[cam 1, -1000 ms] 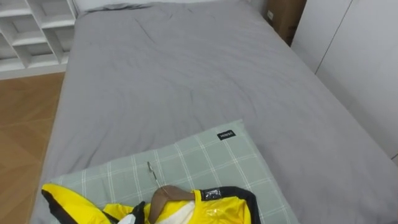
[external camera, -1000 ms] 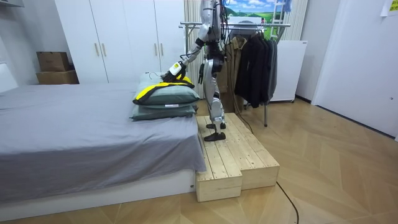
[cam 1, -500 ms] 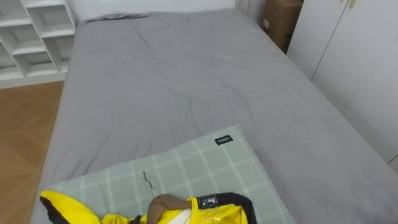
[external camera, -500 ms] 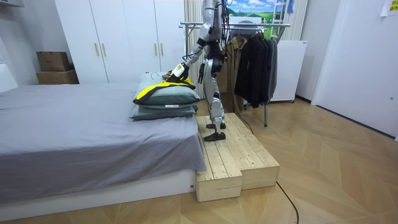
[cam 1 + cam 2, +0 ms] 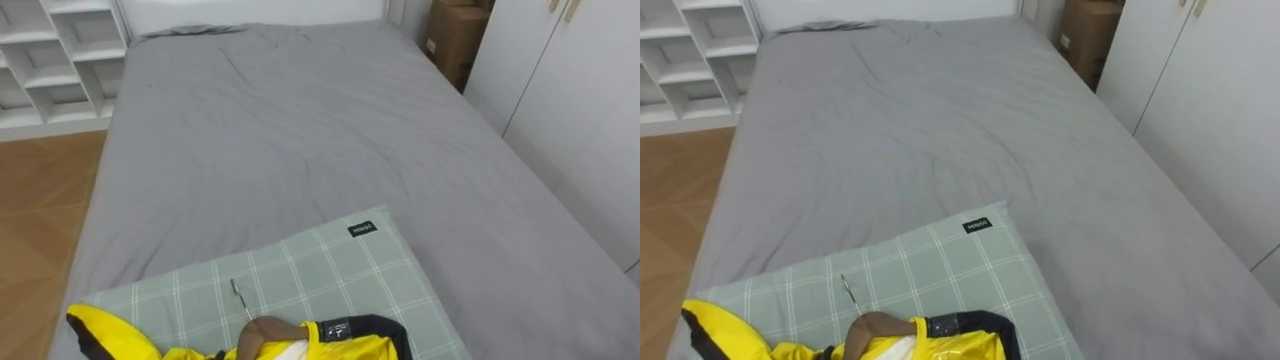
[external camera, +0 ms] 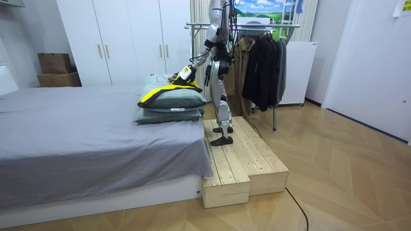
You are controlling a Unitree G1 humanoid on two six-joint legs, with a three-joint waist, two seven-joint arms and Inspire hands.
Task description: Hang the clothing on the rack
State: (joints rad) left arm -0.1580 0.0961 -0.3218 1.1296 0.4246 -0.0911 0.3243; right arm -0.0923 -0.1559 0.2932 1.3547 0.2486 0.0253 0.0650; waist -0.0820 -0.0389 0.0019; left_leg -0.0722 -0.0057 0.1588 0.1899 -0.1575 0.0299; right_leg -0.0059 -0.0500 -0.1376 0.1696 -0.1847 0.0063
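Note:
A yellow jacket (image 5: pixel 345 346) with black trim lies on a green checked pillow (image 5: pixel 310 265) at the near end of the bed. A brown wooden hanger (image 5: pixel 268 331) sits in its collar, its wire hook (image 5: pixel 239 296) lying on the pillow. In the room view I stand on a wooden platform (image 6: pixel 241 163) at the bed's end, facing the bed. My left hand (image 6: pixel 187 71) is stretched out just above the jacket (image 6: pixel 168 91) on the stacked pillows (image 6: pixel 170 106). The clothes rack (image 6: pixel 257 25) stands behind me.
The grey bed (image 5: pixel 300 130) stretches ahead. White shelves (image 5: pixel 50 50) stand at the far left, with a cardboard box (image 5: pixel 455 35) and white wardrobe doors (image 5: pixel 580 120) on the right. Dark garments (image 6: pixel 263 64) hang on the rack.
The eye view has tipped up, so the jacket sits lower in the picture. In the room view my left hand has stayed at about the same height just above the pillows.

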